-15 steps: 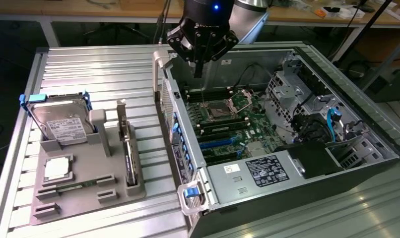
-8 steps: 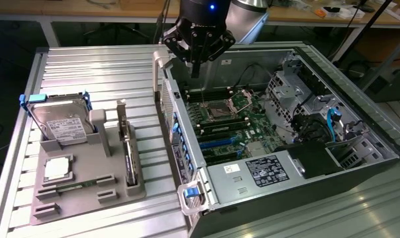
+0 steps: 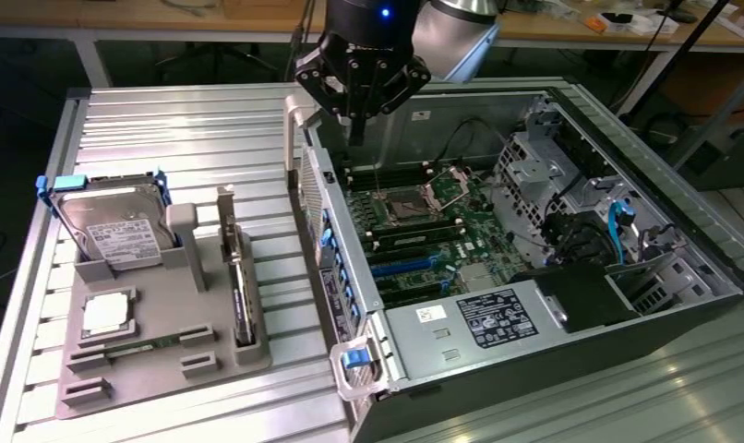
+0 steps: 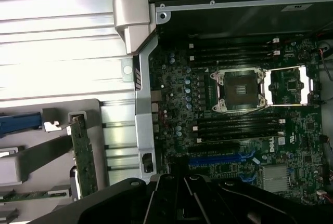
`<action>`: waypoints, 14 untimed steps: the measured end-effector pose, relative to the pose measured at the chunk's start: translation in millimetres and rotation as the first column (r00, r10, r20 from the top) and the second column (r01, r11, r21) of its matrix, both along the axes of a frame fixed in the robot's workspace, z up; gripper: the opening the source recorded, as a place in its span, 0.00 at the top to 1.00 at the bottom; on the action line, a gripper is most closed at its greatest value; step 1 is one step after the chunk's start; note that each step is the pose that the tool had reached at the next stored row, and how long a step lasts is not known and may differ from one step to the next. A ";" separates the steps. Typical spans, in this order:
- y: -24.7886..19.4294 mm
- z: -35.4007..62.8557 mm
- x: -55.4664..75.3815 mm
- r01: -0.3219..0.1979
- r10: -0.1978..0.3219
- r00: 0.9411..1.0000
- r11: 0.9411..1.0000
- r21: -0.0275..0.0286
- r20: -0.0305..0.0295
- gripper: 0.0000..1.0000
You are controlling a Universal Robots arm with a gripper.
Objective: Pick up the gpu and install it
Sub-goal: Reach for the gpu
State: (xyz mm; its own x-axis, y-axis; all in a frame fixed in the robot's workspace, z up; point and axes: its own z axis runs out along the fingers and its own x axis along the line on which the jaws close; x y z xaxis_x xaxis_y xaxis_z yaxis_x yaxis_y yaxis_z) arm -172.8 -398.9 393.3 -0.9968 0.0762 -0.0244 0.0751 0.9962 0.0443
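Note:
The gpu (image 3: 239, 281) stands on its edge in a slot of the grey holder tray (image 3: 162, 369), at the exterior view's left. In the wrist view the gpu (image 4: 84, 156) shows its green circuit board face. My gripper (image 3: 354, 131) hangs above the back corner of the open computer case (image 3: 347, 277), well away from the gpu, with its fingers closed together and nothing between them. The gripper (image 4: 182, 187) looks down on the motherboard (image 4: 177, 78), near the blue expansion slot (image 4: 221, 159).
The tray also holds a silver hard drive in a blue frame (image 3: 107, 226), a processor chip (image 3: 107, 314) and a slim memory stick (image 3: 132, 351). Inside the case are the open CPU socket (image 3: 409, 198), a power supply (image 3: 496, 318) and drive cages (image 3: 557, 175).

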 end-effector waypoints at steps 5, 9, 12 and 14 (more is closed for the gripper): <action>0.0 0.0 -4.3 0.000 0.000 1.000 1.000 0.000 0.000 0.89; 0.0 0.0 -7.8 0.000 0.000 1.000 1.000 0.000 0.000 0.89; 0.0 0.0 -10.2 0.000 0.000 1.000 1.000 0.000 0.000 0.89; 0.0 0.0 -11.5 0.000 0.000 1.000 1.000 0.000 0.000 0.89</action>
